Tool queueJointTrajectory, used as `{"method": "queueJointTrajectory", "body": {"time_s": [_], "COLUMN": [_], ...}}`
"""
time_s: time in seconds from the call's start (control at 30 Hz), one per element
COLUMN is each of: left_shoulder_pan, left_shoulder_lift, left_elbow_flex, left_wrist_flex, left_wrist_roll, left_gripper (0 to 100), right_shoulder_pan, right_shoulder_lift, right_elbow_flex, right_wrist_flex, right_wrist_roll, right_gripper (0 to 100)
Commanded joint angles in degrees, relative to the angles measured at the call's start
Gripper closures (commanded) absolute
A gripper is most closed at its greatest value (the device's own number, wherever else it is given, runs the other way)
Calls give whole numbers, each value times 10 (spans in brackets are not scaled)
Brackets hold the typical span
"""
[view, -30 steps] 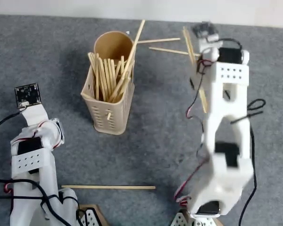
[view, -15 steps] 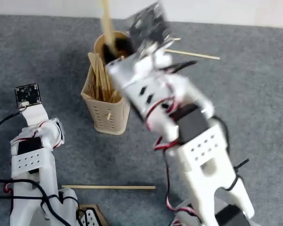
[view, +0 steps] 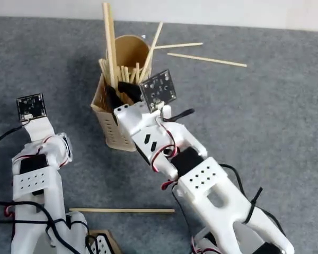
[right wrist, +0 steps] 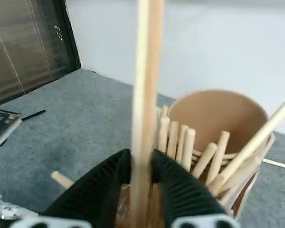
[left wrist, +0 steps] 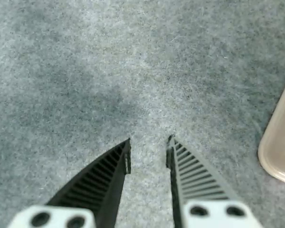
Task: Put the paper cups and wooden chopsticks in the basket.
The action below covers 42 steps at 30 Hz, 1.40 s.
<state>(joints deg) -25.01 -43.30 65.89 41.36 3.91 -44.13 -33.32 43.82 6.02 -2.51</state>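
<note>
A beige slotted basket [view: 115,135] stands on the grey carpet, holding a brown paper cup [view: 128,50] and several wooden chopsticks [view: 128,79]. Directly above the basket, my right gripper [view: 118,94] is shut on upright chopsticks [view: 108,39], seemingly two side by side. The right wrist view has these chopsticks [right wrist: 147,80] pinched in the right gripper [right wrist: 141,164], with the cup [right wrist: 218,114] just behind. My left gripper [left wrist: 148,152] hangs open over bare carpet, and the basket's corner [left wrist: 280,152] lies off to one side.
Two loose chopsticks [view: 206,59] [view: 177,46] lie on the carpet behind the basket, to its right. Another chopstick [view: 122,210] lies near the front, between the arms' bases. The left arm [view: 40,164] stands at the front left.
The right arm swung from the back right across to the basket, carrying the chopsticks, which now stand upright over it. The left arm has not moved.
</note>
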Motion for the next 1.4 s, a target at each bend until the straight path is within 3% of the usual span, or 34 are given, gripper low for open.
{"method": "queueJointTrajectory", "body": {"time_s": [0.0,0.13,0.27,0.4,0.47,0.53,0.63,0.73,0.83,1.07,1.37], "left_shoulder_pan": [7,10,10,10,10,10,10,7,-9,-56,-58], "left_shoulder_lift": [0,0,0,0,0,0,0,0,0,0,0], "left_elbow_flex": [-3,-3,-3,-3,-3,-3,-3,-4,-5,-34,-32], "left_wrist_flex": [-10,-10,-10,-10,-10,-10,-10,-11,-43,-55,-55], "left_wrist_roll": [-6,-6,-6,-6,-6,-6,-6,-6,-6,-5,-4], "left_gripper": [853,853,853,853,853,853,853,853,853,852,853], "right_shoulder_pan": [0,1,9,7,0,-33,-90,-141,-184,-192,-197], "right_shoulder_lift": [-35,-63,-72,-47,-11,38,90,67,3,-118,-125], "right_elbow_flex": [-4,-85,-214,-401,-491,-545,-515,-421,-287,65,192], "right_wrist_flex": [14,127,273,534,672,794,924,933,876,698,624], "right_wrist_roll": [-4,3,74,98,112,178,250,269,273,274,272], "right_gripper": [741,740,742,744,780,855,946,916,865,854,854]}}
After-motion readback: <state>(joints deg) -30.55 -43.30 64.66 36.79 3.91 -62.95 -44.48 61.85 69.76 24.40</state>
